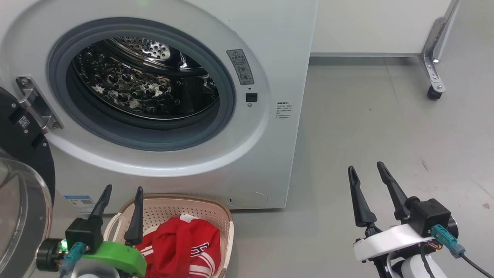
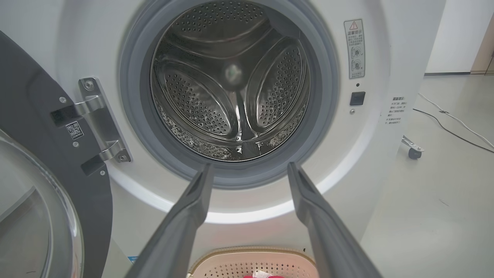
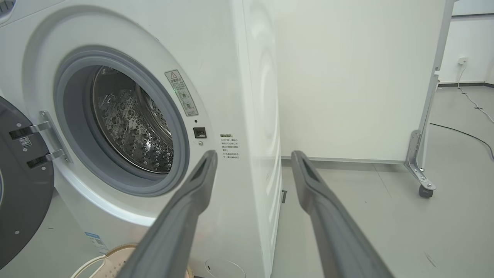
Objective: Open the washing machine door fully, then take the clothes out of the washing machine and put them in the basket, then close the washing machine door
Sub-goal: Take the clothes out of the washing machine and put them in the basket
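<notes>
The white washing machine stands open, its steel drum bare inside. Its black-rimmed door hangs swung out at the far left, seen again in the left wrist view as the door and in the right wrist view as the door. The red clothes lie in the cream basket on the floor below the opening. My left gripper is open just over the basket's left side, holding nothing. My right gripper is open above bare floor to the right. Both pairs of fingers point at the washer.
A white panel on a metal leg with a caster stands at the back right. A cable runs across the grey floor to the right of the machine. Open floor lies right of the washer.
</notes>
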Robot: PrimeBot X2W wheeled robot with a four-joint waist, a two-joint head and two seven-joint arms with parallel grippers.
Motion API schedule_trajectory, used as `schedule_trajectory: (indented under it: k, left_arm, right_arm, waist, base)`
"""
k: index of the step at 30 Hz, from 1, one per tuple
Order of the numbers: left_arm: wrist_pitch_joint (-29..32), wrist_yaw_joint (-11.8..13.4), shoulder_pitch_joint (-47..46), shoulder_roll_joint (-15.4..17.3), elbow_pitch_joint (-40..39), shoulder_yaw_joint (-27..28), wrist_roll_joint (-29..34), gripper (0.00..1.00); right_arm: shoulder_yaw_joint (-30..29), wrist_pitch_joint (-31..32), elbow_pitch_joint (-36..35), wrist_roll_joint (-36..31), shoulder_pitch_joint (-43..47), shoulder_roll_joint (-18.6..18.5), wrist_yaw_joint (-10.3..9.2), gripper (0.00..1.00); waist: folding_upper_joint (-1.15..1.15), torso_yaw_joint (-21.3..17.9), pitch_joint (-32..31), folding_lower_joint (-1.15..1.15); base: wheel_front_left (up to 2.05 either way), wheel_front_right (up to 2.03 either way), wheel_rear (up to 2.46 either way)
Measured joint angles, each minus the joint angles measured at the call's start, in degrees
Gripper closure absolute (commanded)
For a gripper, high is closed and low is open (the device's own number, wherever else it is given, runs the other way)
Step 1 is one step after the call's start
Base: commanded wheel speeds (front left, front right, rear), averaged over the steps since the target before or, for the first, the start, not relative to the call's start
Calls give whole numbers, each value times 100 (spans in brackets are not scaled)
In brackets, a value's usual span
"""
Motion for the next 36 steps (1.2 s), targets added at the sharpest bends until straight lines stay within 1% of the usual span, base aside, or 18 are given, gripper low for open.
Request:
schedule_trajectory:
  k: [17, 36]
  left_arm:
    - [0, 56, 146, -13, -305, -5, 9, 0]
    - [0, 57, 241, -19, -386, -27, 9, 0]
  right_arm:
    - [-26, 0, -93, 0, 0, 2, -1, 0]
    - [-27, 0, -120, 0, 0, 8, 0, 0]
  waist:
    - [0, -12, 39, 0]
    - [0, -27, 61, 0]
  base:
    - [0, 0, 0]
    - [0, 0, 0]
